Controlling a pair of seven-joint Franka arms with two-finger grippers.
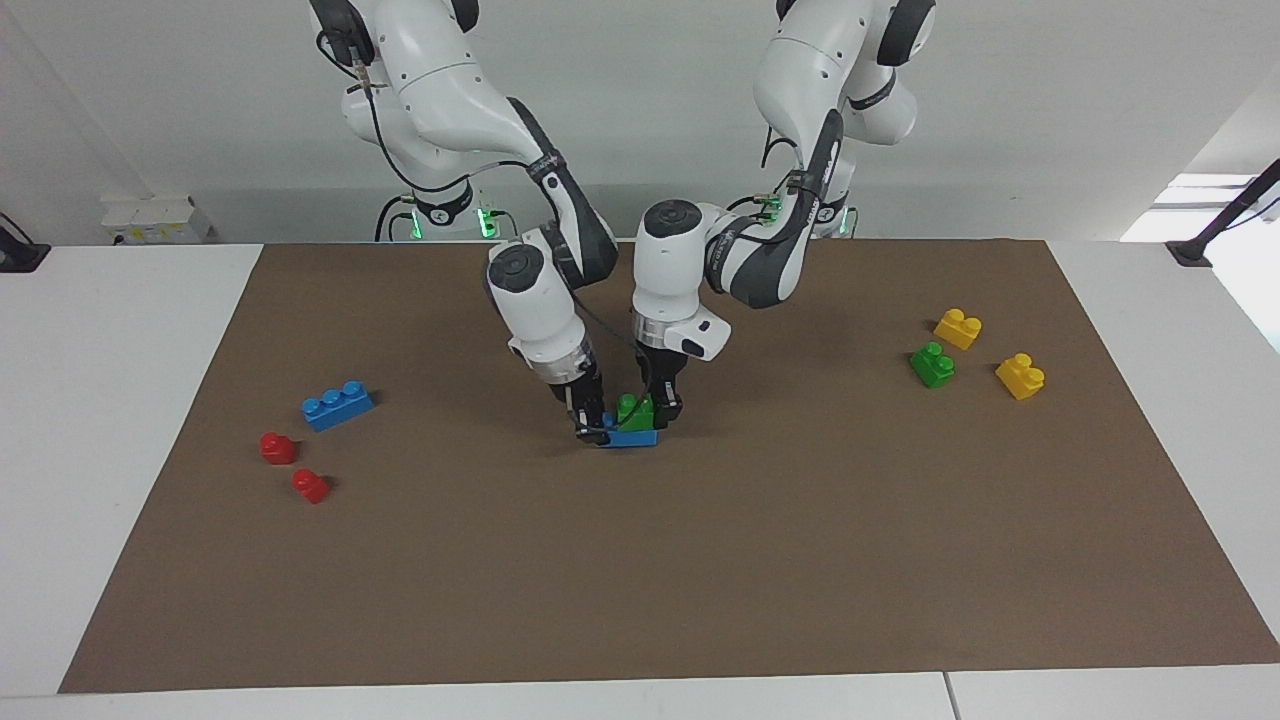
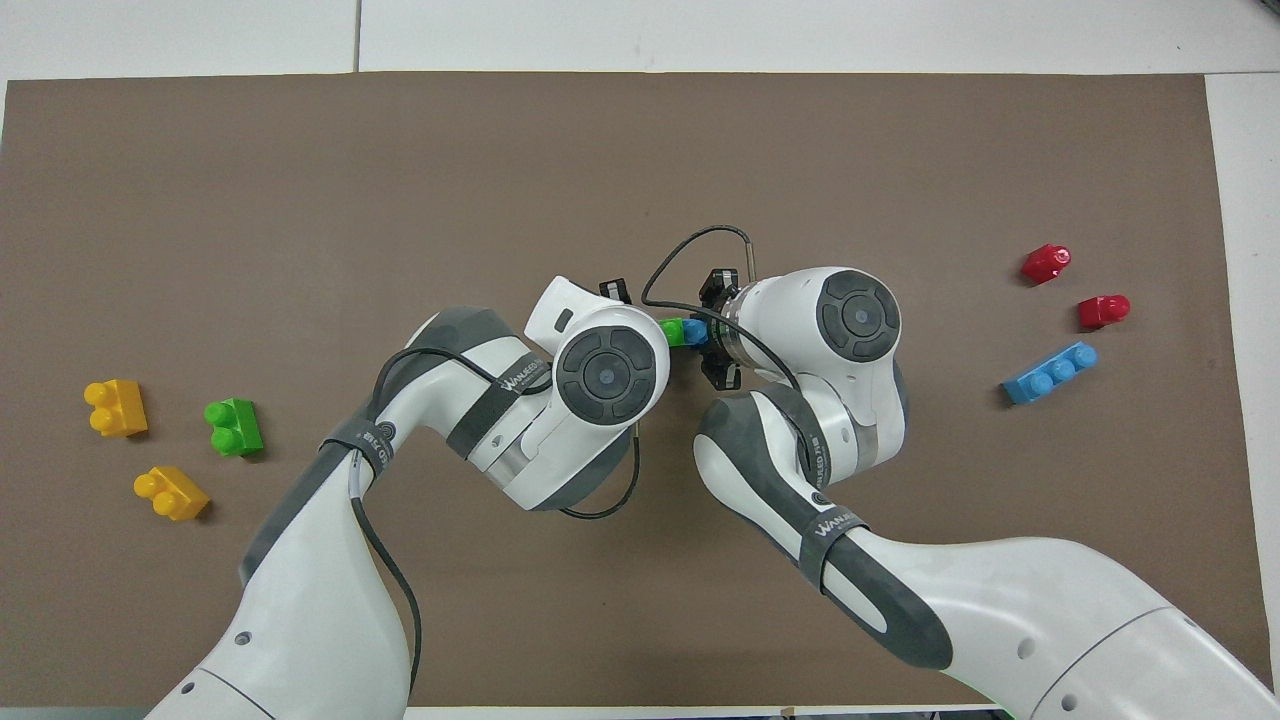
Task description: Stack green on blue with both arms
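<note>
A green brick (image 1: 636, 410) sits on top of a blue brick (image 1: 630, 437) at the middle of the brown mat (image 1: 700, 560). My left gripper (image 1: 652, 410) is shut on the green brick from the left arm's side. My right gripper (image 1: 592, 425) is shut on the blue brick's end toward the right arm. In the overhead view only slivers of the green brick (image 2: 672, 331) and the blue brick (image 2: 695, 331) show between the two hands. A second green brick (image 1: 932, 365) and a second blue brick (image 1: 338, 405) lie loose on the mat.
Two yellow bricks (image 1: 957, 328) (image 1: 1019, 376) lie beside the loose green brick at the left arm's end. Two red bricks (image 1: 277, 447) (image 1: 310, 486) lie by the loose blue brick at the right arm's end.
</note>
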